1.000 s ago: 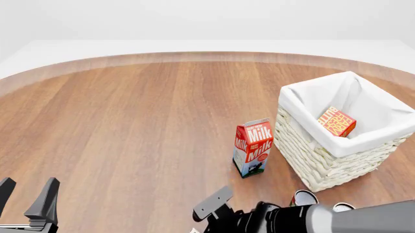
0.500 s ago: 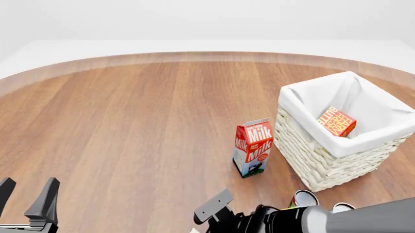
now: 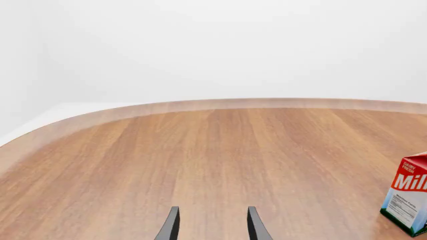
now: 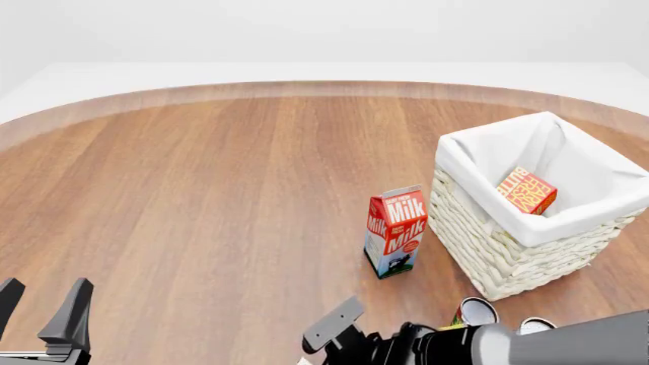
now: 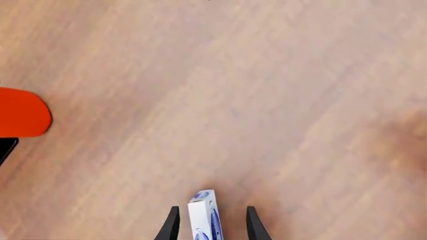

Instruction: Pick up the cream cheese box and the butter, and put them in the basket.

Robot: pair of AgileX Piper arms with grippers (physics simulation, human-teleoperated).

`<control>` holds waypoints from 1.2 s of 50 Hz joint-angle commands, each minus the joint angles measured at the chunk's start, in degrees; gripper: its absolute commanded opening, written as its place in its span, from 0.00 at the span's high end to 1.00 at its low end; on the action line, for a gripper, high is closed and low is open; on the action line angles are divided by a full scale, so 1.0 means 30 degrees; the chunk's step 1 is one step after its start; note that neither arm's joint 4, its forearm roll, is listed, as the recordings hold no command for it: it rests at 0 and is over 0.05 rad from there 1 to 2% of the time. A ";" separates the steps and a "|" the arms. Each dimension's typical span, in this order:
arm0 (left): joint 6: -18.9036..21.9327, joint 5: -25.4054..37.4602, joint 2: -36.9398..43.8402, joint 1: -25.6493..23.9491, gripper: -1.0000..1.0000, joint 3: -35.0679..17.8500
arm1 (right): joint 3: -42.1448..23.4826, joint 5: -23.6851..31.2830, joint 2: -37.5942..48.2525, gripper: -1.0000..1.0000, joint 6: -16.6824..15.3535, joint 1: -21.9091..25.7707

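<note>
Sitting between the right hand's (image 5: pixel 209 226) fingers — cream cheese box (image 5: pixel 203 215).

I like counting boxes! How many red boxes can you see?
2. The butter lies inside the basket. The milk carton stands on the table beside it. Others may be hidden.

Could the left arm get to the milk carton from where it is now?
Probably yes. The left gripper sits open and empty at the table's near left, and only bare wood lies between it and the milk carton. The basket stands on the carton's far side, out of the way.
</note>
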 commanded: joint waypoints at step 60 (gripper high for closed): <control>0.0000 0.0000 0.0000 0.0000 0.00 0.0000 | -0.3250 0.5452 -0.3651 1.00 -0.3199 -0.1633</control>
